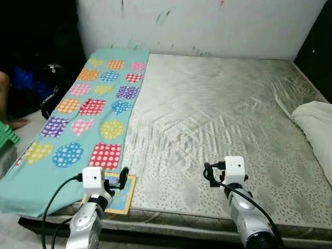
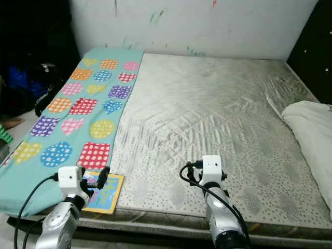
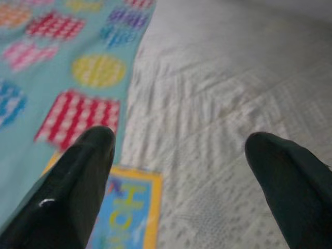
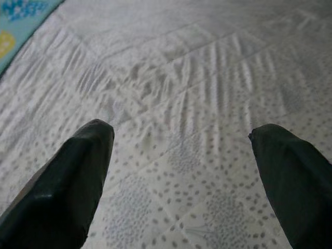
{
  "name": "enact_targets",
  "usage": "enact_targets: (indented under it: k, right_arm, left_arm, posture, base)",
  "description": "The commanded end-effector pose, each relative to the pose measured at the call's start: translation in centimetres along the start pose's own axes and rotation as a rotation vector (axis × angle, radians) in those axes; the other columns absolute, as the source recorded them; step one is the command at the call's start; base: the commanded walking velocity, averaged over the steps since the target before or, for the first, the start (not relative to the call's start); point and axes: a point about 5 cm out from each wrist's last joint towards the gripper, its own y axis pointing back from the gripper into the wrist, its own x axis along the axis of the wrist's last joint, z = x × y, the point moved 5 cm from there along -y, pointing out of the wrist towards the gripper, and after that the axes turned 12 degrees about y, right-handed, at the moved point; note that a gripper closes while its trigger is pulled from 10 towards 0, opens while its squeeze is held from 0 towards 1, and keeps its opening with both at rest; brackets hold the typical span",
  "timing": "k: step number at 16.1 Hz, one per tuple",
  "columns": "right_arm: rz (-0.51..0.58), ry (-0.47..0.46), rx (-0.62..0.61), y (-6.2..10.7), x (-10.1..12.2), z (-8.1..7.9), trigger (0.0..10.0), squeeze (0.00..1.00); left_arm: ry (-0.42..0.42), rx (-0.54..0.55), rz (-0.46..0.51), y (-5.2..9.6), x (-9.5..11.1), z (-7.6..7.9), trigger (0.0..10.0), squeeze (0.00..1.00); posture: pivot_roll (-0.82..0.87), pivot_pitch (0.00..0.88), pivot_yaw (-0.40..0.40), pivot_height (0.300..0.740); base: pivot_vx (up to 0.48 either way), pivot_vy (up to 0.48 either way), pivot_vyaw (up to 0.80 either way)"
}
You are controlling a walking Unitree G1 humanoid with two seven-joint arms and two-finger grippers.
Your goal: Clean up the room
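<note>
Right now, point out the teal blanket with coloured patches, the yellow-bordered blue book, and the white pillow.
teal patchwork blanket (image 1: 98, 109), left eye view, its middle, among the patches.
yellow-bordered blue book (image 2: 107, 195), right eye view, on its cover.
white pillow (image 2: 311, 129), right eye view, its upper surface.

A wide bed (image 1: 218, 119) with a shiny grey quilted cover carries a teal patterned blanket (image 1: 88, 124) at nine o'clock, a yellow-bordered blue picture book (image 1: 120, 194) at seven, and a white pillow (image 1: 316, 129) at three.

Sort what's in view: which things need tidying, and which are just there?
For the job: yellow-bordered book at the mattress edge under the open left gripper; teal patterned blanket; white pillow.
Just there: mattress, scribbled wall, open right gripper.
</note>
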Motion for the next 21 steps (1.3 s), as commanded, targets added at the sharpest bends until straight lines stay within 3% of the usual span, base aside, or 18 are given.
enact_targets:
  k: [1, 2, 3, 5, 6, 7, 8, 11, 14, 15, 16, 19, 21]
  right_arm:
    - [-0.019, 0.066, 0.042, -1.0, 0.9, -1.4, 10.0, 0.00]
    - [-0.036, 0.145, 0.088, -1.8, 1.9, -3.0, 10.0, 0.00]
    - [-0.081, 0.159, 0.124, -2.0, 1.5, -4.1, 10.0, 0.00]
    - [-0.135, 0.115, 0.153, -1.8, 0.8, -4.9, 10.0, 0.00]
    - [-0.116, 0.134, 0.208, -1.8, 1.2, -5.8, 10.0, 0.00]
    - [-0.071, 0.211, 0.274, -1.7, 1.7, -6.0, 10.0, 0.00]
    - [-0.053, 0.255, 0.289, -1.7, 1.9, -5.4, 10.0, 0.00]
    - [-0.038, 0.260, 0.229, -2.3, 2.4, -3.5, 10.0, 0.00]
    - [-0.109, 0.044, 0.042, -2.4, 1.7, -1.6, 10.0, 0.00]
    - [-0.106, -0.035, 0.014, -2.3, 1.6, -1.4, 10.0, 0.00]
    - [-0.061, 0.010, -0.003, -2.1, 2.0, -1.2, 10.0, 0.00]
    - [-0.025, -0.002, 0.047, -1.0, 1.0, -2.6, 10.0, 0.00]
    - [-0.018, -0.001, 0.051, -1.0, 1.3, -2.3, 10.0, 0.00]
  left_arm:
    - [-0.001, 0.054, -0.062, -1.4, -0.3, -0.4, 10.0, 0.00]
    - [-0.023, 0.056, -0.117, -2.7, -0.4, 0.3, 10.0, 0.00]
    - [-0.031, 0.059, -0.169, -3.1, -1.0, 0.7, 10.0, 0.00]
    - [-0.011, 0.083, -0.228, -3.2, -1.9, 0.7, 10.0, 0.00]
    - [0.004, 0.083, -0.231, -3.4, -1.9, 1.3, 10.0, 0.00]
    - [-0.008, 0.061, -0.221, -3.6, -1.6, 1.8, 10.0, 0.00]
    - [-0.003, 0.064, -0.211, -3.6, -1.4, 1.8, 10.0, 0.00]
    - [0.043, 0.099, -0.195, -4.0, -0.8, 1.0, 10.0, 0.00]
    - [0.077, 0.058, -0.142, -3.8, -0.3, 1.4, 10.0, 0.00]
    - [0.086, 0.043, -0.122, -3.6, -0.1, 1.3, 10.0, 0.00]
    - [0.102, 0.040, -0.105, -3.2, 0.0, 1.0, 10.0, 0.00]
    - [0.130, 0.034, -0.055, -2.4, 0.5, 0.4, 10.0, 0.00]
    - [0.128, 0.030, -0.042, -1.9, 0.7, 0.4, 10.0, 0.00]
  posture:
    - [-0.08, 0.000, -0.022, 0.740]
    - [-0.09, 0.000, -0.021, 0.740]
    - [-0.09, 0.000, -0.022, 0.740]
    - [-0.08, 0.000, -0.017, 0.740]
    - [-0.05, 0.000, -0.016, 0.740]
    - [-0.04, 0.000, -0.019, 0.740]
    - [-0.04, 0.000, -0.021, 0.740]
    - [-0.05, 0.000, -0.034, 0.740]
    - [-0.06, 0.000, -0.022, 0.740]
    - [-0.07, 0.000, -0.018, 0.740]
    - [-0.08, 0.000, -0.015, 0.740]
    - [-0.11, 0.000, -0.008, 0.740]
    - [-0.10, 0.000, -0.024, 0.740]
  base:
    - [0.000, 0.000, 0.00]
    - [0.000, 0.000, 0.00]
    - [0.000, 0.000, 0.00]
    - [0.000, 0.000, 0.00]
    - [0.000, 0.000, 0.00]
    - [0.000, 0.000, 0.00]
    - [0.000, 0.000, 0.00]
    - [0.000, 0.000, 0.00]
    - [0.000, 0.000, 0.00]
    - [0.000, 0.000, 0.00]
    - [0.000, 0.000, 0.00]
    - [0.000, 0.000, -0.46]
    - [0.000, 0.294, -0.22]
